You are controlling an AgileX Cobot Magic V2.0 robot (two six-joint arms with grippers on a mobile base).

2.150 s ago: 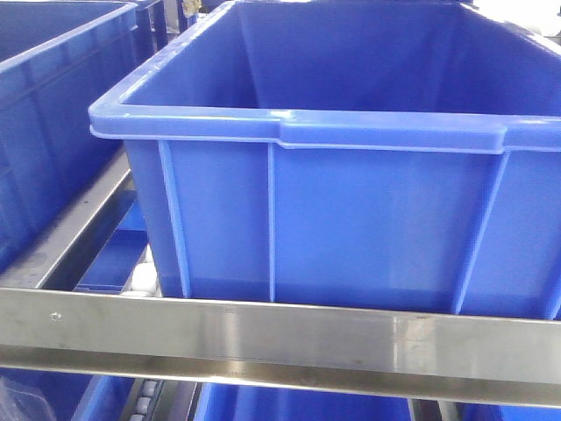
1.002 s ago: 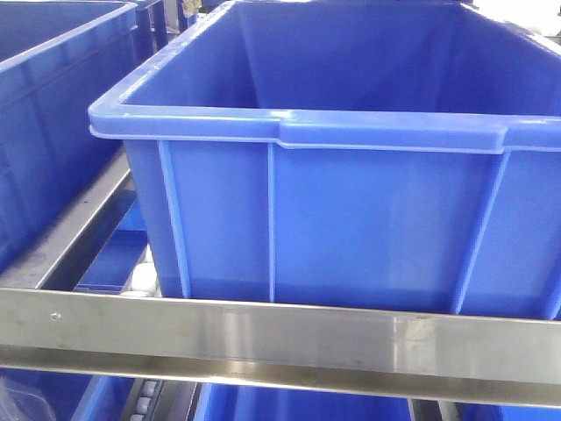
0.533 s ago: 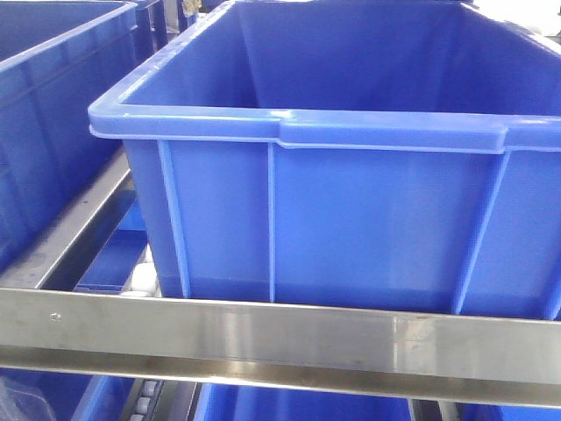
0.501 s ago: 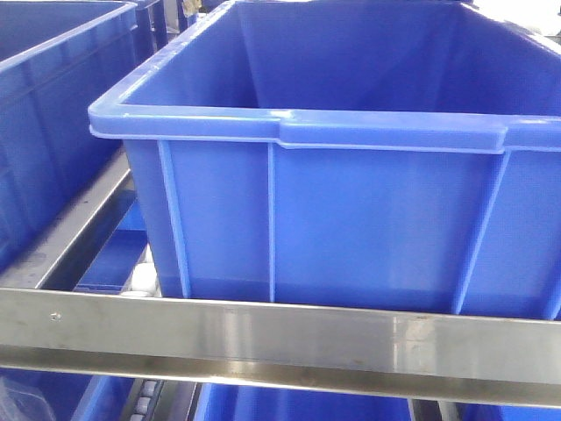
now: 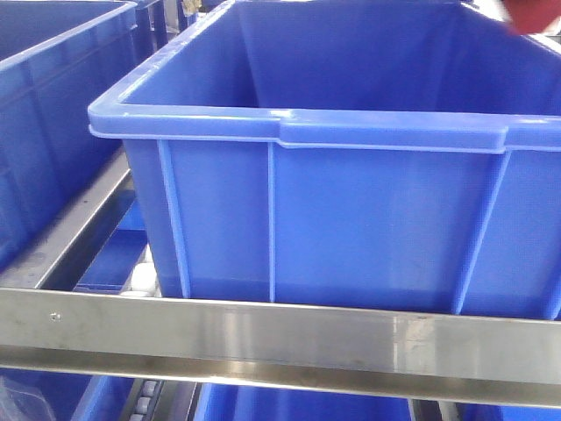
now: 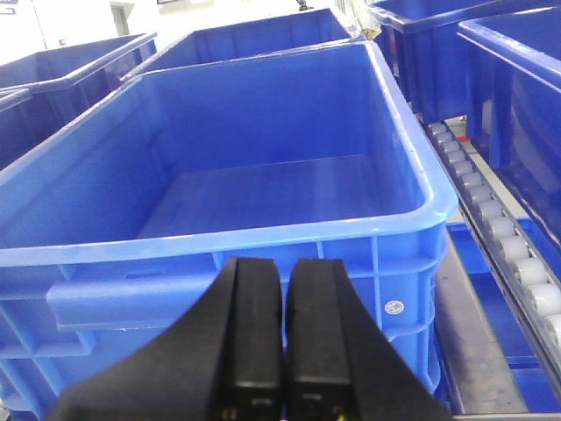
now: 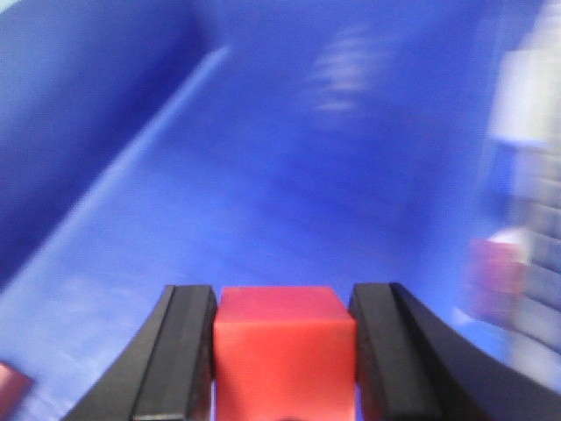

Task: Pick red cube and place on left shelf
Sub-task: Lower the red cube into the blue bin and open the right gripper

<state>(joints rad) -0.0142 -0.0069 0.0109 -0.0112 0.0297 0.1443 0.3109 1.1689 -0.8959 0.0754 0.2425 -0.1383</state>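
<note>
Gripping red cube [image 7: 285, 351] squarely, right pincer [image 7: 285, 360] clamped, left pincer [image 6: 282, 329] together.

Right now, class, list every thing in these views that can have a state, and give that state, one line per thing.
red cube: clamped between the right gripper's fingers, off any surface.
right gripper: shut on the red cube.
left gripper: shut, holding nothing.
blue bin: upright, open-topped, nothing visible inside.
left shelf: carrying blue bins; the cube is not yet set down.
</note>
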